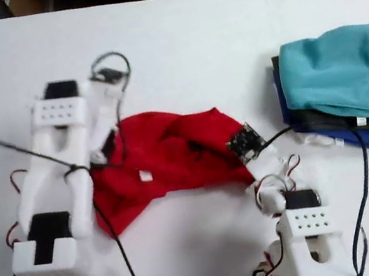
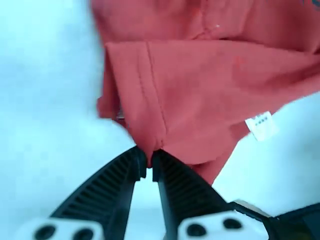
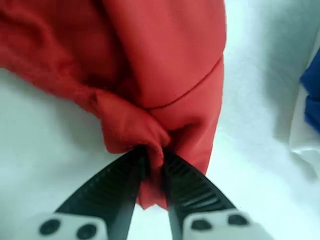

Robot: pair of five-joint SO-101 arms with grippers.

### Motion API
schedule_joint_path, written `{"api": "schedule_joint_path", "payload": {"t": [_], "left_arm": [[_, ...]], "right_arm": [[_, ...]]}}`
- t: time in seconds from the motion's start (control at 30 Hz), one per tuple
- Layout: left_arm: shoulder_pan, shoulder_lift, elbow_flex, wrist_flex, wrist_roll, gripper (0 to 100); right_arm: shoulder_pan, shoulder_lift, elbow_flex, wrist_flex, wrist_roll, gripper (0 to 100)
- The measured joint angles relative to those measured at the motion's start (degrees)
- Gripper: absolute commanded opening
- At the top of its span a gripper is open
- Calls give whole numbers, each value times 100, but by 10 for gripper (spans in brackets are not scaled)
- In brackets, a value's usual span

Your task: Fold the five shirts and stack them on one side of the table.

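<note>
The red shirt (image 1: 174, 161) lies crumpled in the middle of the counter (image 1: 189, 38). The left pincer (image 2: 149, 165) is clamped on its hem, and the right pincer (image 3: 154, 155) is clamped on a bunched fold at the opposite edge. The folded shirts (image 1: 337, 77) sit stacked near one end of the counter.

A: What's hidden on the red shirt (image 1: 174, 157)?
B: One edge lies under the left arm (image 1: 56, 173), and the opposite corner lies under the circuit board (image 1: 246, 143) on the right arm (image 1: 302, 228). Its tag (image 2: 261, 125) is too blurred to read.
A: The stack (image 1: 338, 84) beside it?
B: Cut by the frame edge. Below the teal shirt (image 1: 339, 69), the black shirt (image 1: 309, 120) and blue shirt (image 1: 362, 138) show slivers only.
</note>
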State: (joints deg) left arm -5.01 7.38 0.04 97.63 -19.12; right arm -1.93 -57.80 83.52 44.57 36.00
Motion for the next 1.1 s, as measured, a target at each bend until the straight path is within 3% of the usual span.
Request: {"api": "schedule_joint_path", "payload": {"t": [0.1,0.33,0.5,0.8,0.93,1.1], "left_arm": [[-457,0,-615,273,-79,25],[-1837,0,-774,343,-686,25],[-2532,0,-589,343,-1116,25],[-2840,0,105,-281,-1222,25],[-2963,0,88,-343,-1222,25],[-3130,0,-123,-343,-1222,25]], "right_arm": [[-9,0,-765,800,-396,324],[-422,0,-1890,1371,-633,174],[-747,246,-1899,1169,-976,246],[-2198,2031,-1899,835,-949,236],[-2127,3007,-2251,316,-1125,237],[-2031,4624,-3851,800,-1204,237]]}}
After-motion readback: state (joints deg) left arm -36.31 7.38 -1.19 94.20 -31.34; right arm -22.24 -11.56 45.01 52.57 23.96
